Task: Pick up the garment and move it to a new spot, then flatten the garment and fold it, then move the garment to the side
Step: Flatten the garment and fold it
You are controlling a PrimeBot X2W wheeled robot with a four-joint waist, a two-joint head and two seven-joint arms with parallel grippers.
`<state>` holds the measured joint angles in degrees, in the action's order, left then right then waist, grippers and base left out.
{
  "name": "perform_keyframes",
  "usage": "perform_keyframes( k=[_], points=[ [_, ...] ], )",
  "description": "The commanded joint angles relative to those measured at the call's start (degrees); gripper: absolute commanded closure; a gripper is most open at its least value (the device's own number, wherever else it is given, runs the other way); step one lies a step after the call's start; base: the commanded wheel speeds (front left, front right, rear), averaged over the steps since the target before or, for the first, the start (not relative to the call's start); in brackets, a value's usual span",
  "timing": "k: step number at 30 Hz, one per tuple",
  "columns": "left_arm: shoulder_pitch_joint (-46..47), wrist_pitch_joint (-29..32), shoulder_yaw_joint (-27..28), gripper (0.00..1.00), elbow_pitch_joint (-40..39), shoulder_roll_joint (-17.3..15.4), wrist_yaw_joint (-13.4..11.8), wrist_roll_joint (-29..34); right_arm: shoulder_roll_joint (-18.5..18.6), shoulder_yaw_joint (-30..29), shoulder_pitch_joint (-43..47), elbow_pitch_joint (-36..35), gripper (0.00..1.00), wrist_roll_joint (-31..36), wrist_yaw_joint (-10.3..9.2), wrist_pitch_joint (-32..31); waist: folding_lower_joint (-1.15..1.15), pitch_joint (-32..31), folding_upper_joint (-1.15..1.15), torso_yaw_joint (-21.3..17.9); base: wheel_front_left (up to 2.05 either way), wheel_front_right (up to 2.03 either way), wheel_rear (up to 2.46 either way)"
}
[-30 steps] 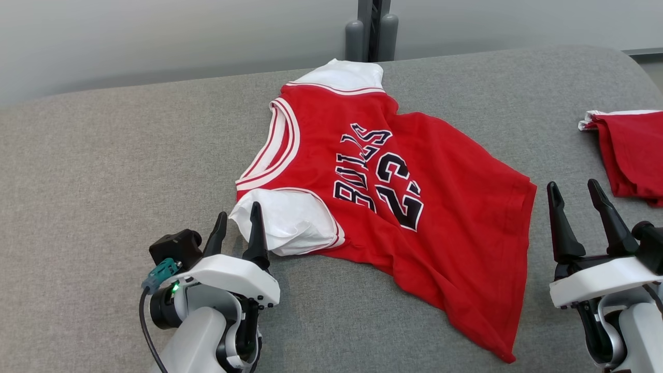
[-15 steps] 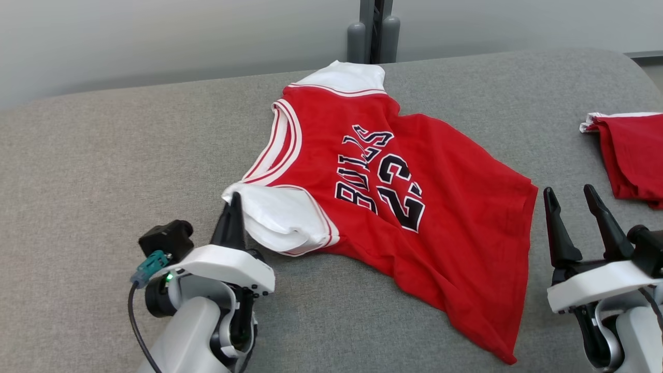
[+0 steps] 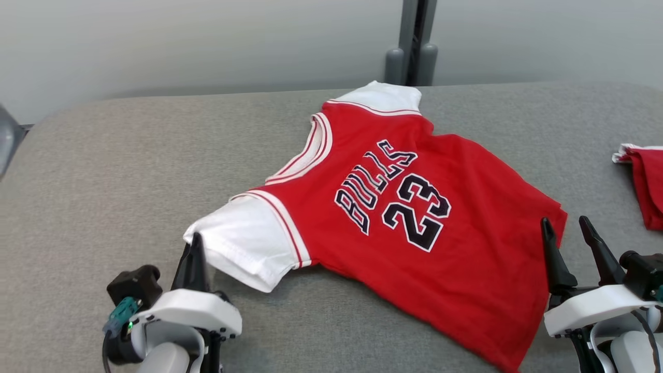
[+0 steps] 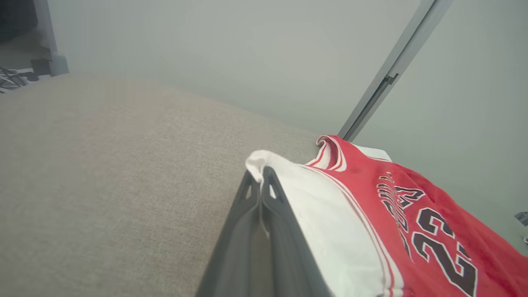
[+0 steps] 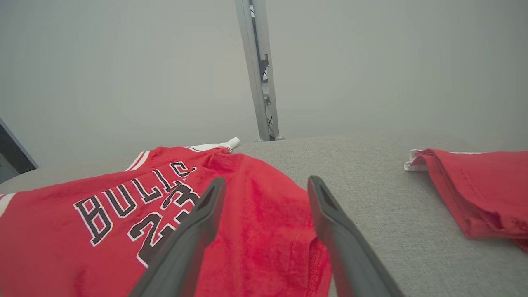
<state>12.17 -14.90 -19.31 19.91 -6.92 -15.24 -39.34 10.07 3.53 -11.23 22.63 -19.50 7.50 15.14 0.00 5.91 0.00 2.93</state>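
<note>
Shirt (image 3: 404, 233) lies spread out on a big grey cushion (image 3: 129, 171), a bit to the right of the middle. It is red with white sleeves, and it says BULLS and 23 in black. The neck hole points left and the bottom edge points right. The left gripper (image 3: 197, 239) is pinched tight on the edge of the near white sleeve (image 3: 248, 243). In the left wrist view its two dark fingers (image 4: 239, 247) are pressed together with the sleeve's rim caught at the tips. The right gripper (image 3: 563, 224) is spread wide and holds nothing. It sits at the shirt's bottom edge; in the right wrist view one finger is over the red cloth and the other is over the bare cushion. Another red cloth (image 3: 647, 181) lies at the far right, apart from the shirt. A grey post (image 3: 414, 41) stands behind the cushion.
</note>
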Motion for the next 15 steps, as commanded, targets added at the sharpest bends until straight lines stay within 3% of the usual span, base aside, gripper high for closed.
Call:
perform_keyframes(
  k=[1,15],
  points=[
    [-0.9,0.1,0.4,1.00,-0.1,-0.8,-0.6,0.2,0.0,-0.3,0.4,0.2,0.00,0.5,-0.01,0.0,0.00,-0.8,0.00,1.2,0.00,0.00,0.00],
    [-5.8,2.7,1.7,1.00,2.0,-3.9,-6.7,0.9,-0.9,-0.3,0.4,2.0,0.00,0.8,-0.01,0.0,0.00,-1.7,0.00,2.9,0.00,0.00,0.00]
  ],
)
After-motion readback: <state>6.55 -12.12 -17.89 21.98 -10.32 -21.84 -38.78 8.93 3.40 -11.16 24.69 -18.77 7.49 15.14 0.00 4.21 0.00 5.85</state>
